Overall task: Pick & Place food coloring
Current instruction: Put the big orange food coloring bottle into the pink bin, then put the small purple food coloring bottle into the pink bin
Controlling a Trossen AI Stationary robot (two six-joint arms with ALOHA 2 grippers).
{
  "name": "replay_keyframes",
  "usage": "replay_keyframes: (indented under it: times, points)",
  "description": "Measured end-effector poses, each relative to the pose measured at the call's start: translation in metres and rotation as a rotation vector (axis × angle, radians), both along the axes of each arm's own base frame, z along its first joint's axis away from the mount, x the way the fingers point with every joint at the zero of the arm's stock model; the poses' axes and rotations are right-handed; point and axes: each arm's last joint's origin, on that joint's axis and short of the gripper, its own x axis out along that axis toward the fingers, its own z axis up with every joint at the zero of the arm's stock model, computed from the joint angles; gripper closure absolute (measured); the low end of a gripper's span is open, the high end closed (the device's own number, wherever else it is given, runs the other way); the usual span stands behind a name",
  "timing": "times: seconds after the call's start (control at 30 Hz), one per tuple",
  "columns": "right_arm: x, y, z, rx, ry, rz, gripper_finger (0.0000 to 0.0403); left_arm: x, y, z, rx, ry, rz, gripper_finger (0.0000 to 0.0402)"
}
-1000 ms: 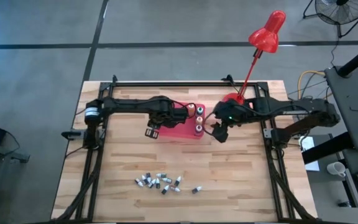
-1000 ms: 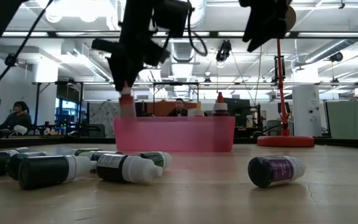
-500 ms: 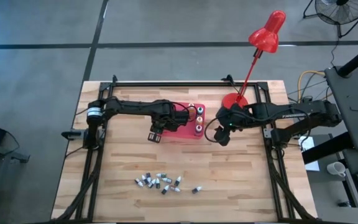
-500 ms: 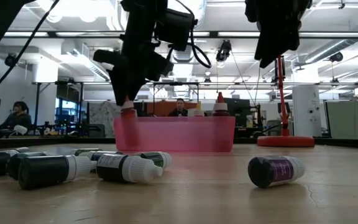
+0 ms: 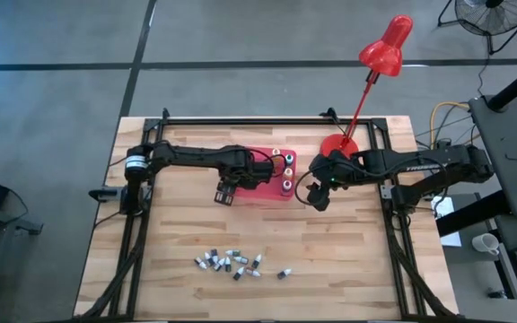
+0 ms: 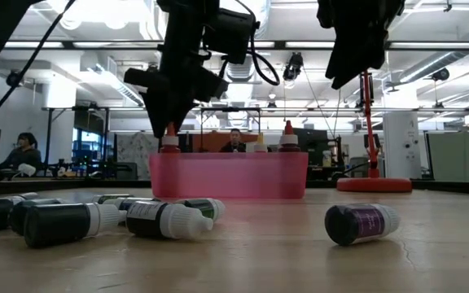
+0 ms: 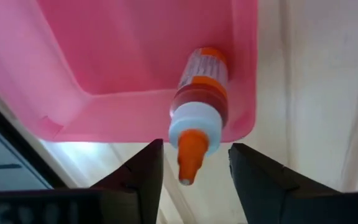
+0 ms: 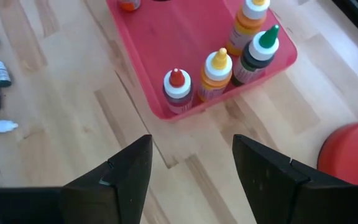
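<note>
Since a second ago the left claw (image 6: 169, 110) has dropped lower over the shallow red rectangular plastic tray (image 6: 228, 177), and the orange-capped squeeze bottle (image 7: 197, 106) it carried now stands in the tray's corner, apart from the fingers; the right claw (image 5: 319, 199) has slid slightly toward the bench front.

Near to far in the low view: a dark purple-labelled vial (image 6: 361, 223) lies on its side on the light wooden bench (image 6: 267, 260), alone to the right. A cluster of small dark vials with white caps (image 6: 96, 218) lies on its side at the left front; from above this loose group (image 5: 232, 262) sits near the front middle of the bench, well apart from the tray.

Behind them is the tray. Left claw hangs just above its left end, fingers (image 7: 135, 180) spread apart, holding nothing, orange tip of the bottle between them but not touched. At the tray's other end four bottles stand upright close together: red-capped bottle (image 8: 177, 91), yellow-capped bottle (image 8: 216, 76), green-capped dark bottle (image 8: 256, 55) and an orange-bodied white-capped bottle (image 8: 250, 25).

Right claw hovers just beside the tray's right end over bare bench, fingers (image 8: 120, 177) apart, empty.

Farther back stands the red desk lamp (image 5: 371, 74), base beside the right arm. People sit in the room beyond (image 6: 23, 150).
</note>
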Motion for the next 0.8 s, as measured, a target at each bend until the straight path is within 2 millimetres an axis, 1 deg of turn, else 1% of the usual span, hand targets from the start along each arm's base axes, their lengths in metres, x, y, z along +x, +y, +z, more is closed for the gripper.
replay_keyframes:
  times: [0.07, 0.17, 0.37, 0.47, 0.5, 0.57, 0.63, 0.7, 0.8]
  points:
    - [0.000, 0.000, 0.000, -0.001, -0.001, 0.002, 0.0188, -0.001, 0.000, 0.001, 0.011, -0.004, 0.005, 0.0239]
    - [0.000, 0.000, 0.000, -0.003, -0.001, 0.004, 0.0188, -0.005, -0.004, 0.012, 0.019, -0.042, 0.013, 0.0235]
    - [0.001, 0.000, 0.000, -0.011, -0.003, 0.019, 0.0188, -0.024, -0.023, 0.052, 0.093, -0.192, 0.040, 0.0234]
    - [0.003, 0.001, 0.000, 0.000, -0.023, 0.037, 0.0188, -0.038, -0.038, 0.072, 0.071, -0.293, 0.067, 0.0234]
    - [0.004, 0.002, -0.002, 0.017, -0.028, 0.075, 0.0188, -0.045, -0.045, 0.078, 0.044, -0.323, 0.061, 0.0234]
    - [0.006, 0.006, -0.009, 0.084, -0.033, 0.215, 0.0188, -0.057, -0.058, 0.085, -0.023, -0.382, 0.043, 0.0234]
    - [0.012, 0.012, -0.017, 0.190, -0.072, 0.339, 0.0188, -0.070, -0.071, 0.087, -0.069, -0.446, 0.032, 0.0234]
    - [0.020, 0.023, -0.027, 0.263, -0.080, 0.426, 0.0188, -0.084, -0.083, 0.083, -0.097, -0.496, 0.032, 0.0234]
    - [0.031, 0.050, -0.046, 0.246, 0.001, 0.560, 0.0188, -0.107, -0.101, 0.071, -0.143, -0.564, 0.037, 0.0234]
